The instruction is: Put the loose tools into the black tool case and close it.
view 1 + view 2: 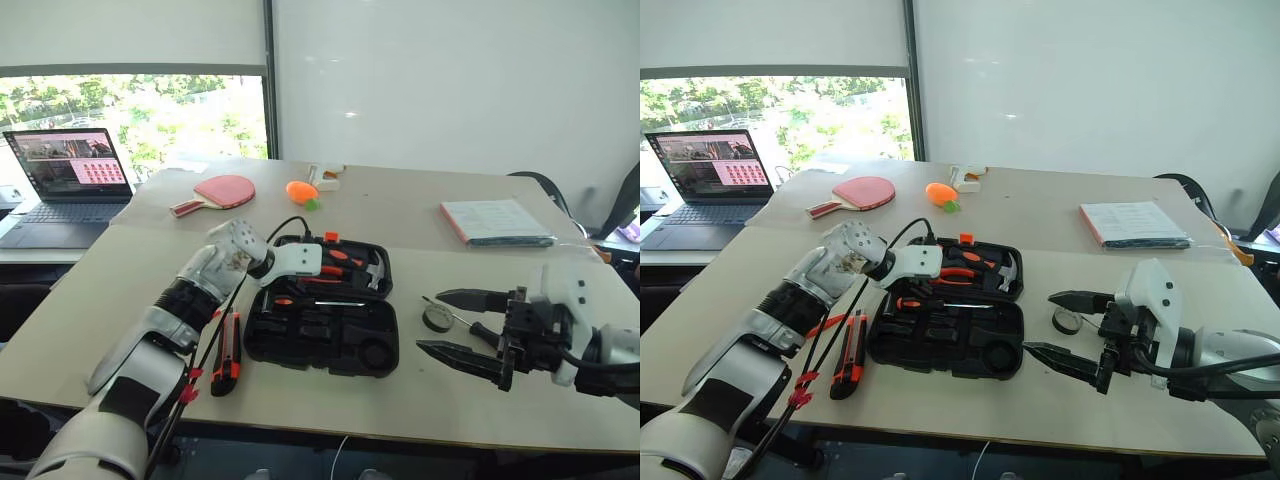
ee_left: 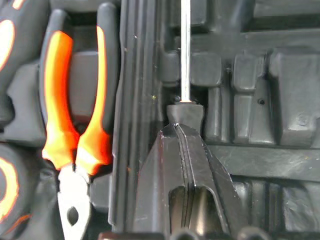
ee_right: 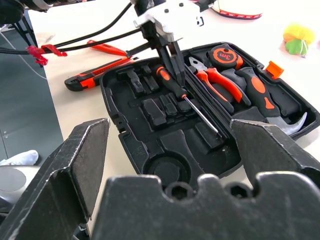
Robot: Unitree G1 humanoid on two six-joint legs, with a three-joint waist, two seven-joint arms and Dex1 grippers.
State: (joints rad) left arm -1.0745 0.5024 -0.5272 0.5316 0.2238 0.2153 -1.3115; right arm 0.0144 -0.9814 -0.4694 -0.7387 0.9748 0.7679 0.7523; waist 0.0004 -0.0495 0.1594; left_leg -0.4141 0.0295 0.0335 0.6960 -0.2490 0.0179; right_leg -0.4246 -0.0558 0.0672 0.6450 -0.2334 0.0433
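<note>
The left end effector (image 3: 172,57) was shut, right over the screwdriver's (image 3: 172,82) stiff, light, grippy handle; the right end effector (image 1: 1068,325) stood apart.

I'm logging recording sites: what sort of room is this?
Probably an office or meeting room: a long pale table with a laptop and a notebook on it, a big window, and an office chair behind it.

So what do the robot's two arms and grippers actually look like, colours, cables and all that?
Both arms have silver-grey and white shells with black joint sections. The left arm carries black cables tied with red clips along its side, ending in a white wrist housing. The left gripper and the right gripper each have two black, tapered, pointed fingers; the right wrist also has a white cover and a black cable.
</note>
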